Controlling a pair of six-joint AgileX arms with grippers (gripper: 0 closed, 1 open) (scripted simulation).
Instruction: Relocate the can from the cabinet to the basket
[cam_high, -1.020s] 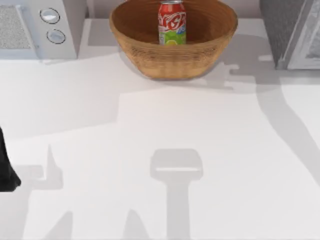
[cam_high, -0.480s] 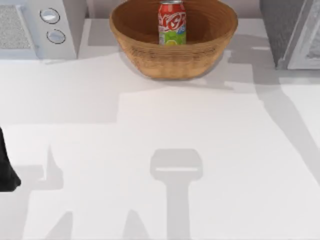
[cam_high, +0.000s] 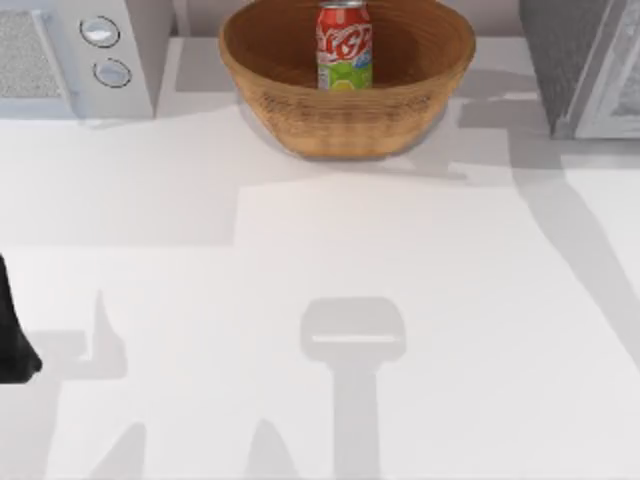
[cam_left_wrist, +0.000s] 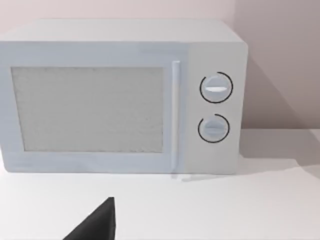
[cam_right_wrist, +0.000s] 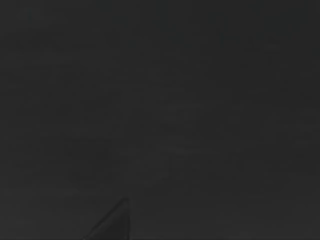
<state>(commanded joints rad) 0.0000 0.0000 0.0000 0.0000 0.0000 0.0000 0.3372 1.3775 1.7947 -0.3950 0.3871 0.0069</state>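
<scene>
The red can (cam_high: 345, 46) with its green lower band stands upright inside the wide wicker basket (cam_high: 345, 115) at the back middle of the table. The dark grey speckled cabinet (cam_high: 560, 55) with its pale framed door (cam_high: 612, 85) is at the back right corner. My left arm (cam_high: 10, 335) is parked at the table's left edge, far from the basket. One dark fingertip (cam_left_wrist: 100, 222) of its gripper pokes into the left wrist view, pointing toward the microwave. The right wrist view is dark.
A white microwave (cam_high: 75, 55) with two round knobs (cam_left_wrist: 216, 88) stands at the back left. Arm shadows lie across the white tabletop (cam_high: 350, 250) in front of the basket and beside the cabinet.
The shadow on the table between basket and cabinet has shifted toward the back right. Can, basket and left arm have not moved.
</scene>
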